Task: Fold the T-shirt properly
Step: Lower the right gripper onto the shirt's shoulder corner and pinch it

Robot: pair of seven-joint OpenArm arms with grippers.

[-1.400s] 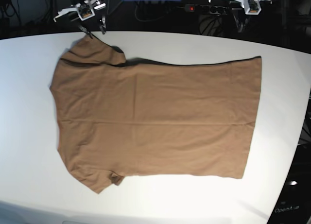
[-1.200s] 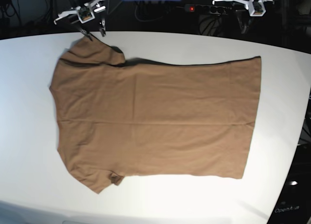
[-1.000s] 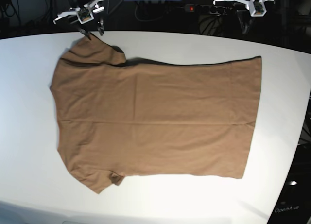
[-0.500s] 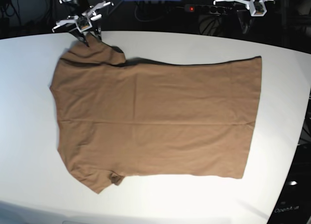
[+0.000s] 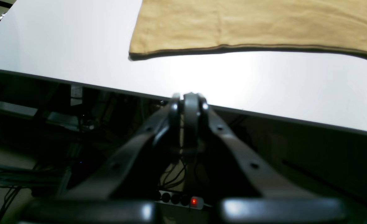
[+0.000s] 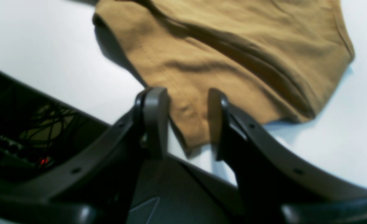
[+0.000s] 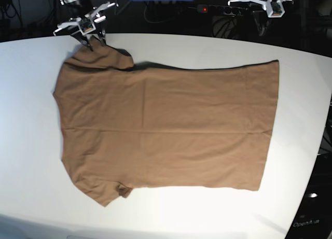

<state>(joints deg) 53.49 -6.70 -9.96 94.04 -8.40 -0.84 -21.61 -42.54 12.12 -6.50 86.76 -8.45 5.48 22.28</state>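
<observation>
Behind the far edge of the white surface point(image 7: 31, 94) runs a dark strip of cables and a power strip point(image 7: 220, 10) with a red light — that is the clutter nearest both my arms. On the surface itself lies only the T-shirt point(image 7: 166, 125), spread flat, its hem toward the base view's right and its sleeves toward the left.

My left end effector point(image 5: 188, 101) hangs off the surface, just past its far edge, over the cables, with its tips pressed together and nothing between them. From its wrist view the shirt's hem corner point(image 5: 136, 54) lies ahead across a bare white band, well apart from the tips. Nothing stands between them.

My right end effector point(image 6: 186, 121) sits at the far sleeve point(image 6: 233, 68), fingers spread, straddling the sleeve's lower edge. The cloth runs between the two fingers point(image 6: 153, 118), but I cannot tell whether either one touches it. The sleeve is rumpled there, with a dark fold running across it.

Open white room rings the shirt on every side — widest at the left and right of the base view, narrower beside the far sleeve, where the surface edge is close behind my right fingers.
</observation>
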